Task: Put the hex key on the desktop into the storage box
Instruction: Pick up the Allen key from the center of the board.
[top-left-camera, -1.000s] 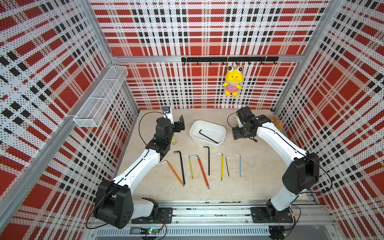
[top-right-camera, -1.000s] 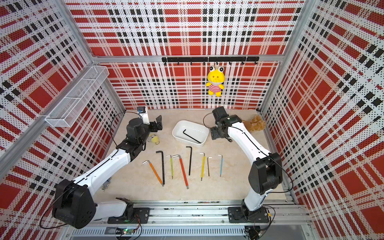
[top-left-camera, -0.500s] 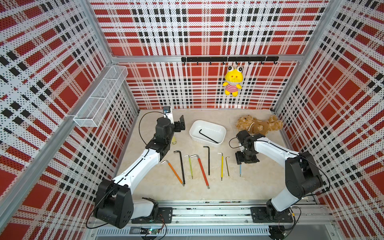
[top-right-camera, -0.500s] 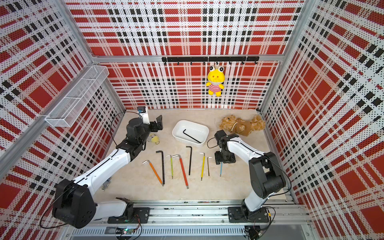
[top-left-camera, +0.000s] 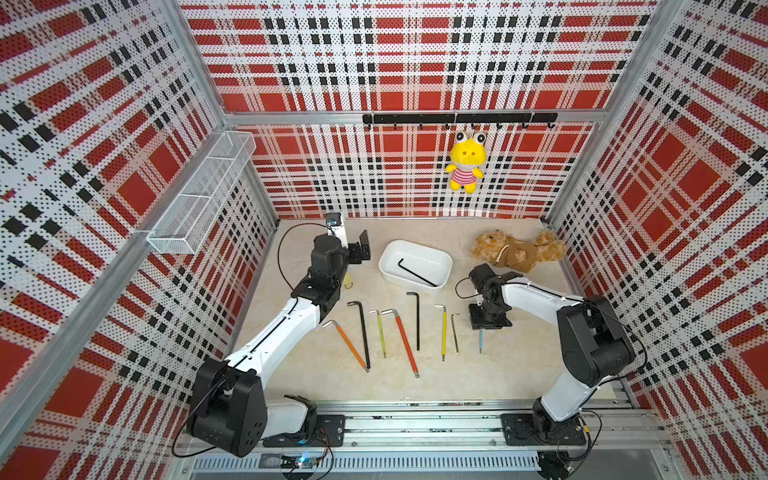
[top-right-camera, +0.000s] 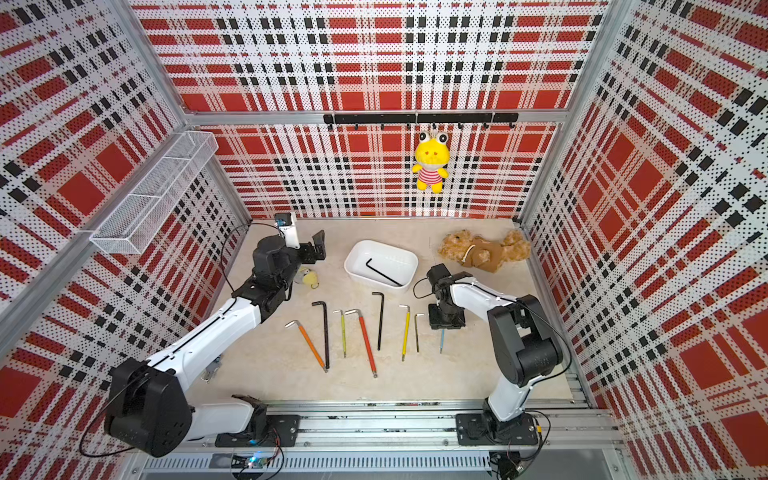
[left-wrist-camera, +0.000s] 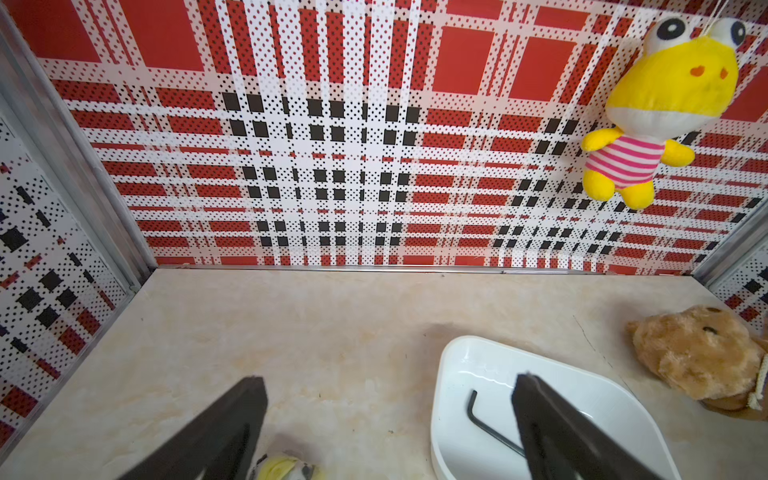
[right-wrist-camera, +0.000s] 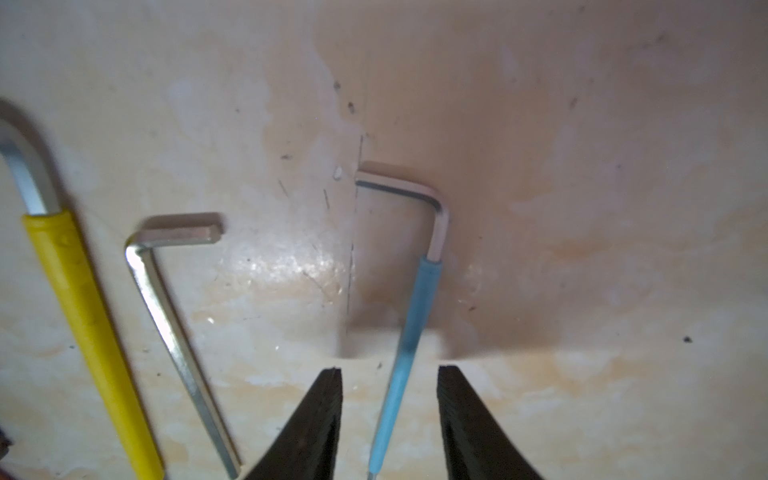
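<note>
The blue-sleeved hex key (right-wrist-camera: 415, 316) lies on the desktop (top-left-camera: 478, 382) at the right end of a row of keys. My right gripper (right-wrist-camera: 389, 370) is down over it, open, one jaw on each side of its shaft with a gap at both; from above, the gripper (top-left-camera: 484, 322) hides the key's bent end (top-left-camera: 481, 340). The white storage box (top-left-camera: 432, 259) stands behind the row with a black hex key (top-left-camera: 415, 272) inside. My left gripper (left-wrist-camera: 388, 378) hovers open and empty just left of the box (left-wrist-camera: 478, 365).
Orange (top-left-camera: 349, 343), long black (top-left-camera: 363, 332), green (top-left-camera: 381, 332), red (top-left-camera: 403, 340), black (top-left-camera: 417, 320), yellow (top-left-camera: 444, 332) and silver (top-left-camera: 455, 332) keys lie side by side. A brown teddy (top-left-camera: 517, 253) lies back right. A small yellow toy (top-right-camera: 308, 277) sits under the left arm.
My right arm has swung from beside the storage box forward and down onto the blue hex key, and its jaws have narrowed around it. The left arm has stayed put.
</note>
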